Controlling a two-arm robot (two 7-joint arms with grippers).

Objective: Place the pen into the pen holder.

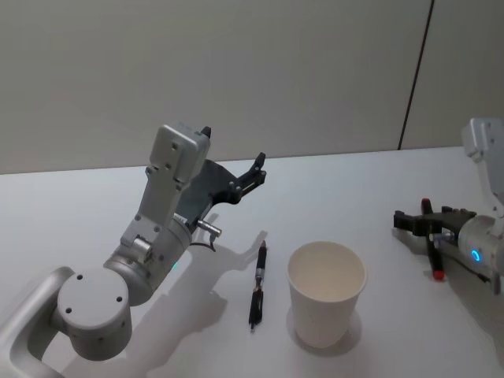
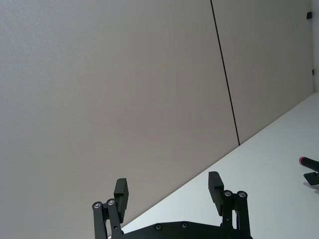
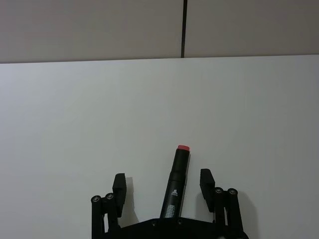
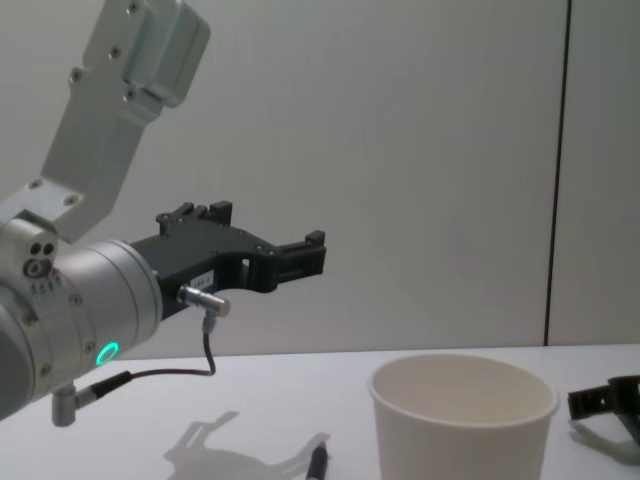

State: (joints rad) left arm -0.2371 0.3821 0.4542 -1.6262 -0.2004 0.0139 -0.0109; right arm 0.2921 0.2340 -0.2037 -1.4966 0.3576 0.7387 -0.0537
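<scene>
Right wrist view: right gripper (image 3: 162, 175) spread astride pen (image 3: 179, 172), likely light, stiff, slick; pinch mid-barrel. Left gripper (image 2: 168, 179) spread, raised.

**Cup upright, two pens lying flat**

The pen holder (image 1: 324, 315), an off-white paper cup with a rolled rim, stands upright and empty on the white table (image 1: 79, 205). A black pen (image 1: 257, 285) lies flat just to its left, not touching it. A red-ended pen (image 1: 433, 258) lies flat well off to its right.
</scene>
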